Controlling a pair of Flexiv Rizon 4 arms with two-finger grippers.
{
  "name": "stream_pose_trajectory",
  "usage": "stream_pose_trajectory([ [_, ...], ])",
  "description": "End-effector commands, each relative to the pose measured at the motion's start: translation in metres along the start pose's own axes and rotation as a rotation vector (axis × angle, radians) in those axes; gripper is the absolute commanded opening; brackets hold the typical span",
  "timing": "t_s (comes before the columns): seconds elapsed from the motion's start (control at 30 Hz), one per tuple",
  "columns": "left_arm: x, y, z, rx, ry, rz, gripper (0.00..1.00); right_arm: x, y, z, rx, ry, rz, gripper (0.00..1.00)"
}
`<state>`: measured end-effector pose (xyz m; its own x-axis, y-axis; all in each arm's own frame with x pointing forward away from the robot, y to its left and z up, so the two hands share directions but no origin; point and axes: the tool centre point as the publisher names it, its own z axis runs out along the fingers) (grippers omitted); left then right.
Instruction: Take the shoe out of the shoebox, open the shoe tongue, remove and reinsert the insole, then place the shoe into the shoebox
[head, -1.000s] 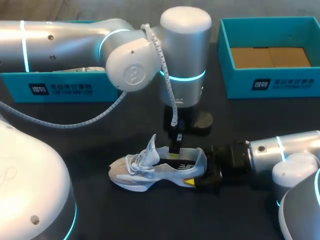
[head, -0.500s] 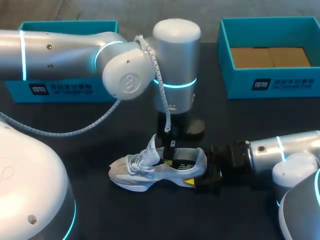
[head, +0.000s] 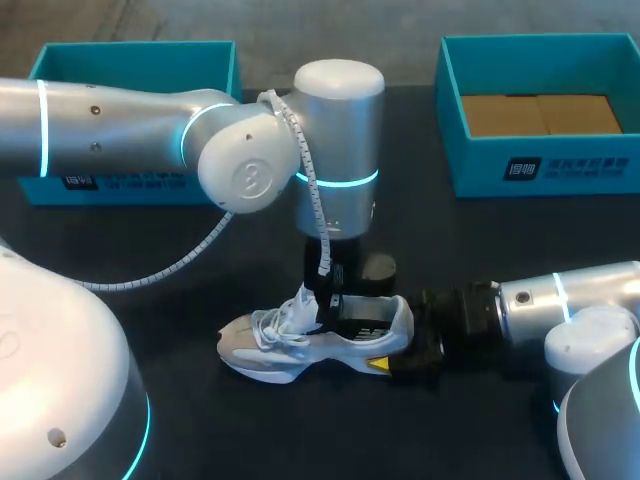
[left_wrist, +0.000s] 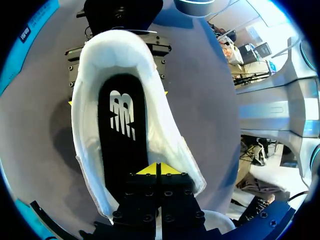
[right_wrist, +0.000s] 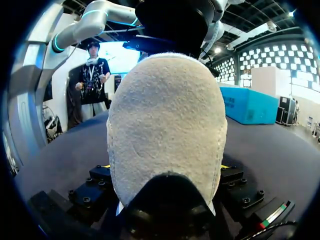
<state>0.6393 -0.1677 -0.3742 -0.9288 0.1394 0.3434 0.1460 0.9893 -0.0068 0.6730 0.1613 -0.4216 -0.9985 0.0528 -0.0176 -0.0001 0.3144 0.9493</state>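
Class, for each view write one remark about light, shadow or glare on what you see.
Head view: soft glare streaks the silver shell of the left arm; left wrist view: the shoe throws a soft shadow on the table beside it, and the black insole shows no glare; right wrist view: the heel is evenly lit, without glare.

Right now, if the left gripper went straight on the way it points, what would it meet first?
The black insole inside the shoe: the left gripper points into the opening, over it. How near is unclear.
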Motion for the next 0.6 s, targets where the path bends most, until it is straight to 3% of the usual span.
stream_pose_trajectory([
  [0.03,0.001,0.001,0.005,0.003,-0.009,0.005,0.0,0.0,0.0,0.0,0.003,-0.001,0.0,0.0],
  [0.4,0.003,0.001,0.017,0.009,-0.054,-0.003,0.0,0.0,0.0,0.0,0.003,-0.001,0.0,0.0],
  [0.6,-0.011,0.0,0.022,0.021,-0.075,0.003,0.0,0.0,0.0,0.0,0.003,-0.001,0.0,0.0],
])
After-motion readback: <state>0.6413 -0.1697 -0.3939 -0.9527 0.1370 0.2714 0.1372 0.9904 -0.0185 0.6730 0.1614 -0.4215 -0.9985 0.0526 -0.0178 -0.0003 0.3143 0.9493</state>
